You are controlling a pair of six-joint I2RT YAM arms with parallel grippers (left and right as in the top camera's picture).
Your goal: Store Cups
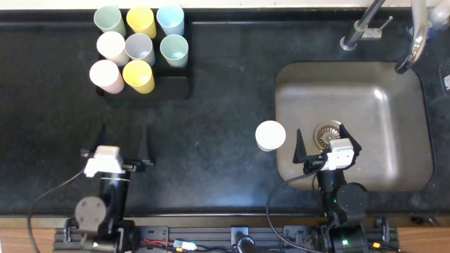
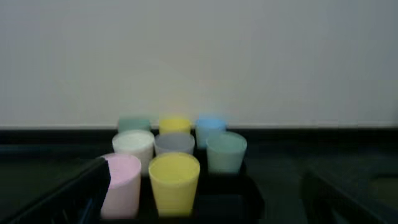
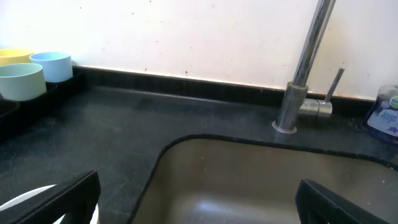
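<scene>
Several pastel cups stand upright in a black tray (image 1: 176,86) at the counter's back left, among them a pink cup (image 1: 106,76) (image 2: 122,184) and a yellow cup (image 1: 138,76) (image 2: 174,182) in the front row. The tray's front right slot holds nothing. A lone white cup (image 1: 270,135) (image 3: 25,202) stands on the counter beside the sink's left rim. My left gripper (image 1: 125,135) (image 2: 205,214) is open, in front of the tray and facing it. Just right of the white cup, my right gripper (image 1: 322,135) (image 3: 199,214) hangs open above the sink's left part.
A steel sink (image 1: 394,91) (image 3: 249,180) takes up the right side, with a drain (image 1: 328,132) and a faucet (image 1: 362,28) (image 3: 305,68) behind it. A soap bottle (image 3: 384,115) stands at the far right. Dark counter (image 1: 211,126) stretches between tray and sink.
</scene>
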